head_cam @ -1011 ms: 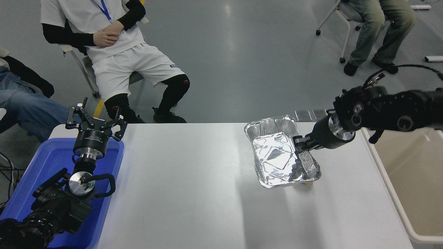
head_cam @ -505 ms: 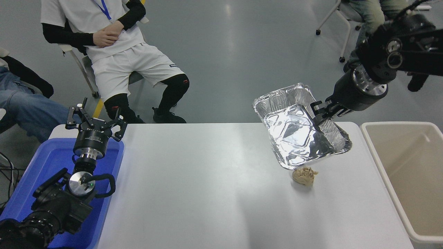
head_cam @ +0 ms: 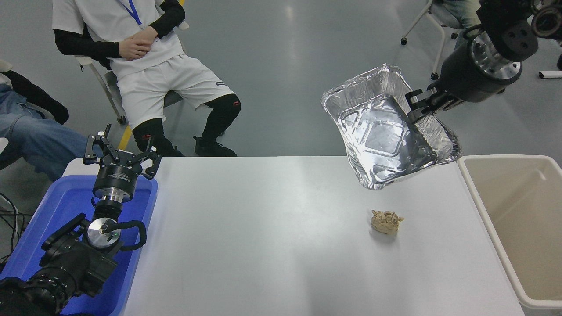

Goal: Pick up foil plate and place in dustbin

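The shiny foil plate point(head_cam: 384, 136) hangs tilted in the air above the table's far right part, its open side facing me. My right gripper point(head_cam: 420, 106) is shut on its right rim, the arm coming in from the upper right. The beige dustbin point(head_cam: 474, 184) stands off the table's right edge, just right of and below the plate. My left gripper point(head_cam: 120, 151) is parked at the lower left over the blue tub, its fingers spread open and holding nothing.
A small tan lumpy wad point(head_cam: 386, 222) lies on the white table point(head_cam: 263, 228) below the plate. A blue plastic tub point(head_cam: 57, 210) sits at the left edge. People sit on chairs beyond the table's far side.
The right gripper has lifted the foil plate off the table and carried it up and to the right, toward the dustbin. The tan wad that was under it now shows. The left arm has not moved.
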Robot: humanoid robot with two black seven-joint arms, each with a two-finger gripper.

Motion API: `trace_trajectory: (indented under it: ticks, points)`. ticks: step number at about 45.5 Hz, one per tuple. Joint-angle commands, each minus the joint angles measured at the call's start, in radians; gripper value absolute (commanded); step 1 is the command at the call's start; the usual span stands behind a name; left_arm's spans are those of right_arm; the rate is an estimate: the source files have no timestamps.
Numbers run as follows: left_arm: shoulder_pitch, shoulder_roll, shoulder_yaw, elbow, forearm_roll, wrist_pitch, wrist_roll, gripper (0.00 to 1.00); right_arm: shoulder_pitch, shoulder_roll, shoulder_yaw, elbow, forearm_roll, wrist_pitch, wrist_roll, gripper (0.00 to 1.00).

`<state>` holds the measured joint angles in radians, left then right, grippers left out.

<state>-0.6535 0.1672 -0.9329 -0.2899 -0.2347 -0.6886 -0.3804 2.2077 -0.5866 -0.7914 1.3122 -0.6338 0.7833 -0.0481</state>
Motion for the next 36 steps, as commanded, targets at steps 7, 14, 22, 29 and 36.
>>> trace_trajectory:
  ticks: [7, 14, 22, 29, 36]
  points:
    - [0.0, 0.0, -0.001, 0.0, 0.0, 0.001, 0.0, 0.99, -0.123, -0.087, -0.06, -0.129, -0.064, 0.002, -0.001, 0.0]
    - [0.0, 0.0, -0.001, 0.0, 0.0, 0.0, 0.0, 0.99, -0.148, -0.165, -0.075, -0.172, -0.067, 0.002, -0.001, 0.0]
    - [0.0, 0.0, -0.001, 0.0, 0.0, 0.0, 0.0, 0.99, -0.177, -0.278, -0.078, -0.206, -0.089, 0.002, -0.001, 0.0]
    - [0.0, 0.0, -0.001, 0.0, 0.0, 0.0, 0.0, 0.99, -0.256, -0.343, -0.065, -0.32, -0.096, 0.002, -0.001, 0.0]
    - [0.0, 0.0, -0.001, 0.0, 0.0, 0.0, 0.0, 0.99, -0.332, -0.41, -0.057, -0.412, -0.092, 0.002, 0.001, 0.0]
